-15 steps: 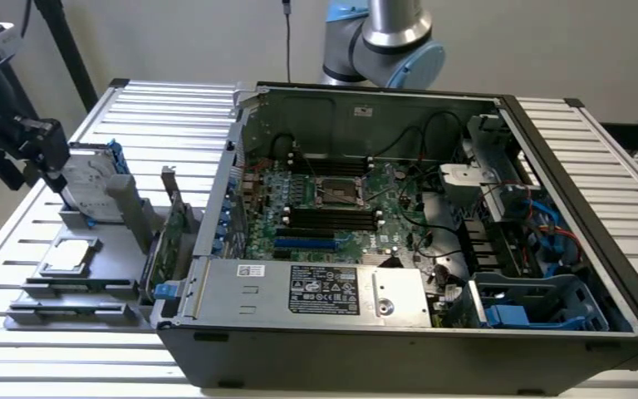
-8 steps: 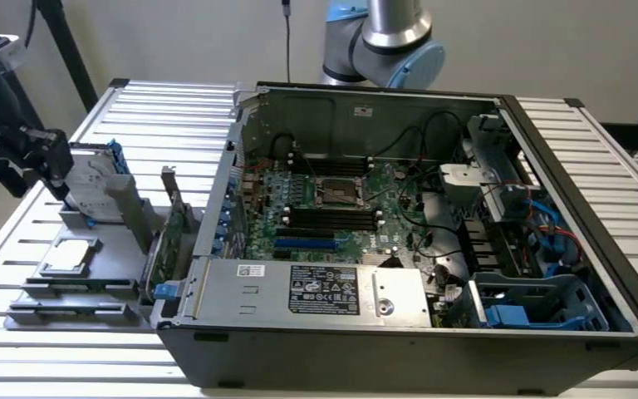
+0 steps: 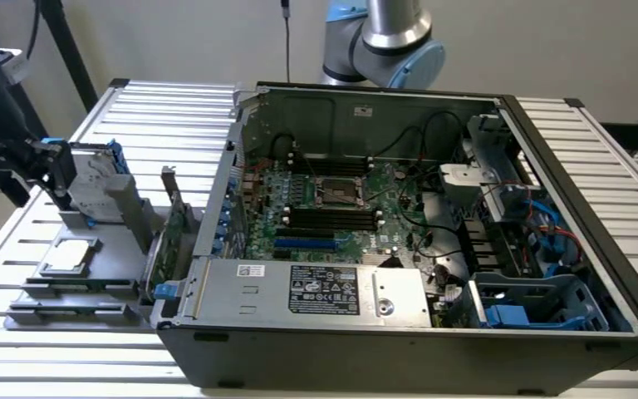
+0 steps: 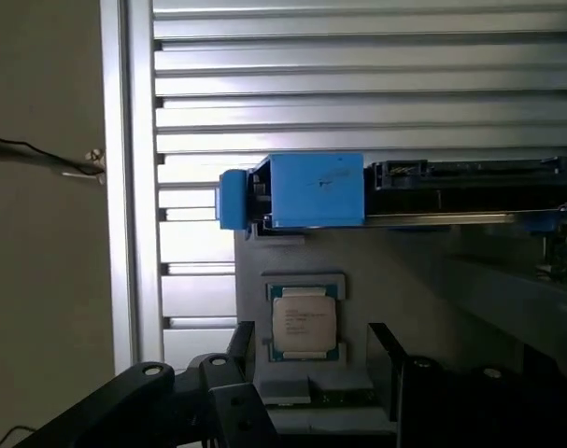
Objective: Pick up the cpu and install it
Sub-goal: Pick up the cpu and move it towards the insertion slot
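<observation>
Outwardly, a slatted metal counter [image 3: 164, 108] before a pale wall [image 3: 186, 41] carries an open computer case [image 3: 408, 332]; toward the exterior view's left, the cpu [image 3: 67, 256] lies flat in a grey tray [image 3: 31, 316]. Seen from the wrist, the hand [image 4: 311, 331] hangs spread, with the cpu framed between its dark fingers [image 4: 386, 359].

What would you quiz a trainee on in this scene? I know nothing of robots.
1. True or false: the claw is gripping the cpu.
2. Where does the cpu lie? A: in the motherboard socket. B: on the gray holder beside the computer case. C: on the floor.
3. Fill in: the rails on the hard drive are coloured ____.
Key: 1 false, the claw stands open; 2 B; 3 blue.
</observation>
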